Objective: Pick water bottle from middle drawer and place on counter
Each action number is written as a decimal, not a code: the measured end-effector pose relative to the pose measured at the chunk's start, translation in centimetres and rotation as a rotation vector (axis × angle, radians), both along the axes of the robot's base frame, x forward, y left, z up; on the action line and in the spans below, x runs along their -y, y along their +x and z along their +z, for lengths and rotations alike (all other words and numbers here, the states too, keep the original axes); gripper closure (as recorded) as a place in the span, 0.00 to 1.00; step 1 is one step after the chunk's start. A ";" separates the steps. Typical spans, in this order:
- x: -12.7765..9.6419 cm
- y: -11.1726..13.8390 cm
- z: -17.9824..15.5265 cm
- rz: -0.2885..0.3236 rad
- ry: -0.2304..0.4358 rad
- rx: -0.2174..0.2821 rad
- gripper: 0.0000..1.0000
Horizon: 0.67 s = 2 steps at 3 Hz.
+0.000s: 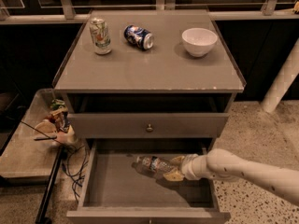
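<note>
Bottle (150,164) lies in drawer (117,186), gripper (174,168) at its base, grip state impossible to tell; lift and placement on counter (154,73) not yet done.

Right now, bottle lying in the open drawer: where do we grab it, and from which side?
Grip the water bottle across its ribbed body near the base, coming in from the base end, where the gripper sits. It lies on its side on the middle drawer floor, cap pointing away from the arm, so the round body is the easiest span.
</note>
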<state>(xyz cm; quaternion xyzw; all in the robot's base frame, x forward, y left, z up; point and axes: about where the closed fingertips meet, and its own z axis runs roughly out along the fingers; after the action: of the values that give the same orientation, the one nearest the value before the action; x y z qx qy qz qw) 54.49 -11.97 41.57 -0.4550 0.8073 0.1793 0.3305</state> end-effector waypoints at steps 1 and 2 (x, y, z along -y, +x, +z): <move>1.0 -0.9 2.7 0.022 0.009 -0.019 1.00; 2.5 -1.2 7.1 0.023 0.010 -0.029 1.00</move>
<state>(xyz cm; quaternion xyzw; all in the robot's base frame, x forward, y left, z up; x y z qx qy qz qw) 53.26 -14.47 48.68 -0.4598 0.8058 0.1938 0.3189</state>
